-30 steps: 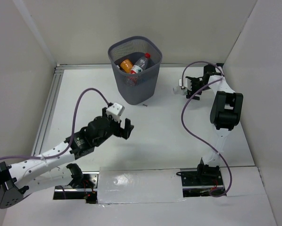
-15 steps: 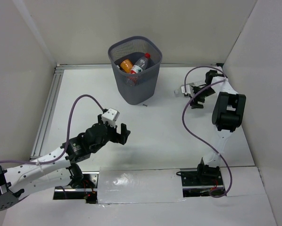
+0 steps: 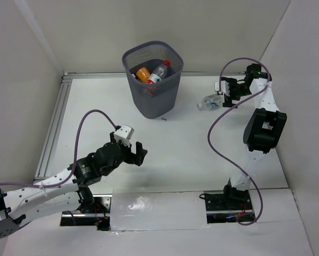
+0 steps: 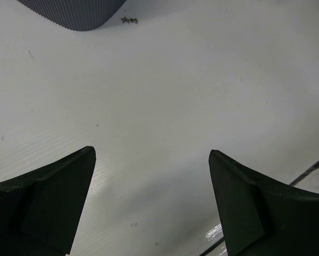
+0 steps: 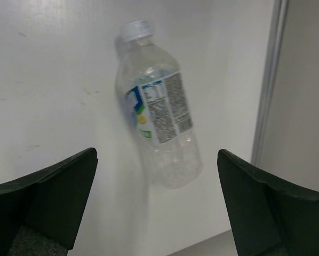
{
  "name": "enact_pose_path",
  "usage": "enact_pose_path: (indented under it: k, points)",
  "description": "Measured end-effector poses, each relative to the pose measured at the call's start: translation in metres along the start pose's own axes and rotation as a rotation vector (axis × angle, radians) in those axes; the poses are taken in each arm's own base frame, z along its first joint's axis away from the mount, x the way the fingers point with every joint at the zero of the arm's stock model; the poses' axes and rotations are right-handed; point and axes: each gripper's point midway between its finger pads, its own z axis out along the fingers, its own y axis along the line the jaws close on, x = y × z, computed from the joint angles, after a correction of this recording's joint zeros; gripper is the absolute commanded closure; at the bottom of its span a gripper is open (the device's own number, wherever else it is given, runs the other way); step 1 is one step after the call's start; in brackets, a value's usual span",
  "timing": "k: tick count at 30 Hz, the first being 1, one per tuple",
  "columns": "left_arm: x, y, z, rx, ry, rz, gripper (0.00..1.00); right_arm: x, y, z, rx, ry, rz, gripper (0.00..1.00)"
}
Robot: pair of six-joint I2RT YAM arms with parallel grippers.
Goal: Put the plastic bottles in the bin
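Note:
The dark grey mesh bin [image 3: 152,85] stands at the back middle of the table; an orange bottle [image 3: 142,73] and a bottle with a red cap and label [image 3: 159,71] lie inside it. A clear bottle with a blue label [image 3: 209,102] lies on the table at the back right; in the right wrist view this bottle [image 5: 158,110] lies ahead of the open fingers, cap pointing away. My right gripper [image 3: 228,92] is open and empty just right of the bottle. My left gripper [image 3: 134,149] is open and empty over bare table, in front of the bin.
White walls close in the table on the left, back and right. A metal rail [image 3: 54,125] runs along the left edge and one [image 5: 267,80] along the back. A small dark scrap [image 3: 163,119] lies by the bin's foot [image 4: 74,9].
My right gripper has risen, uncovering more of the clear bottle lying on the table. My left arm has barely moved.

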Motion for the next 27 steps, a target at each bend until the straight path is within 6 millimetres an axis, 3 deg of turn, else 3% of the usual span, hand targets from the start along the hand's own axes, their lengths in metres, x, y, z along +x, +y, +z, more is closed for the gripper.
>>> enact_pose_path:
  k: [5, 7, 14, 20, 23, 27]
  points:
    - [-0.001, -0.001, 0.0, -0.002, -0.003, -0.016, 0.0, 0.008, -0.033, 0.008, 0.016, 0.002, -0.065, 0.0]
    - [0.0, -0.002, 0.0, 0.001, 0.0, -0.016, 0.0, 0.018, -0.04, 0.023, 0.001, 0.003, -0.077, 0.0]
    - [0.001, -0.003, 0.0, 0.0, 0.002, -0.037, 0.0, 0.034, -0.01, 0.07, -0.139, 0.02, -0.055, 0.0]
    - [0.004, -0.002, 0.001, -0.003, 0.008, -0.037, 0.0, 0.031, -0.004, 0.093, -0.184, 0.034, -0.08, 0.0]
    - [0.006, -0.002, 0.002, -0.006, 0.014, -0.034, 0.0, 0.04, 0.002, 0.108, -0.221, 0.063, -0.072, 0.0]
    - [0.009, -0.001, 0.004, -0.011, 0.027, -0.029, 0.0, 0.048, 0.011, 0.12, -0.266, 0.098, -0.068, 0.2]
